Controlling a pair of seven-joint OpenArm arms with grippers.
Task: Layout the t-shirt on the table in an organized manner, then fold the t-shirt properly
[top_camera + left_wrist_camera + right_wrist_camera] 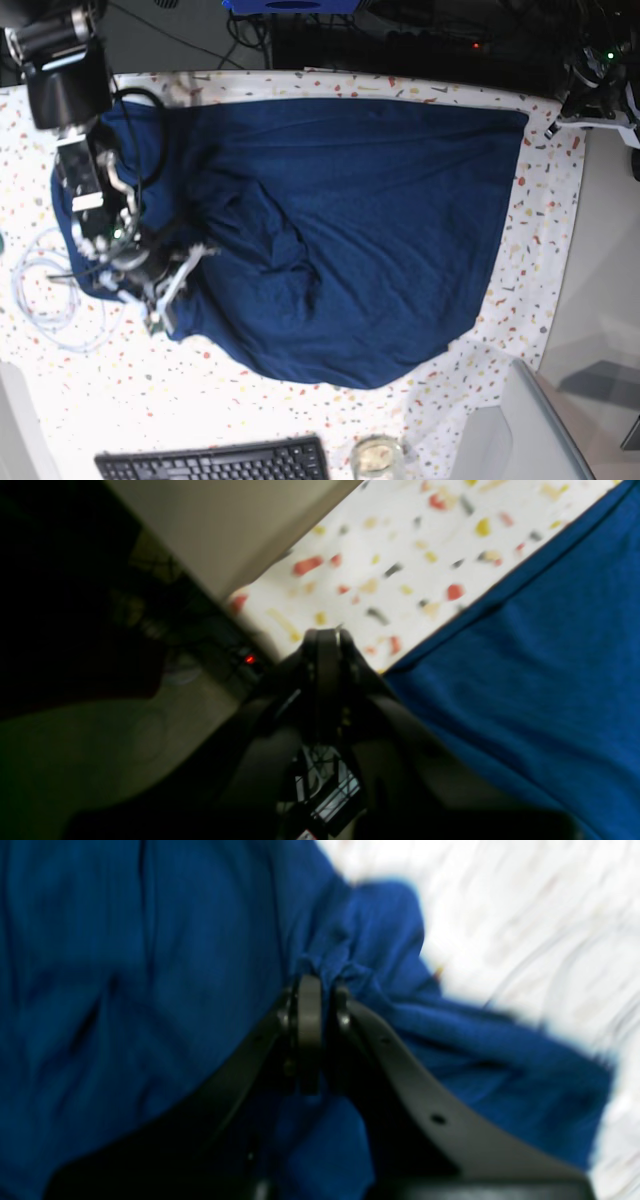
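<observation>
The dark navy t-shirt point(350, 230) lies spread over most of the speckled table point(250, 400), bunched and wrinkled toward its left side. My right gripper point(165, 300) sits at that left lower edge. In the right wrist view it point(320, 982) is shut on a puckered fold of the t-shirt point(150, 965). My left gripper point(553, 128) is at the far right corner, just off the shirt's edge. In the left wrist view it point(325, 635) is shut with nothing in it, above the table point(380, 565) beside the t-shirt's hem point(525, 680).
A black keyboard point(215, 463) and a small glass jar point(375, 457) sit at the front edge. A looped white cable point(45, 300) lies left of the shirt. A plain grey surface point(600, 300) borders the table on the right, with a grey slanted panel point(510, 430) at the front right.
</observation>
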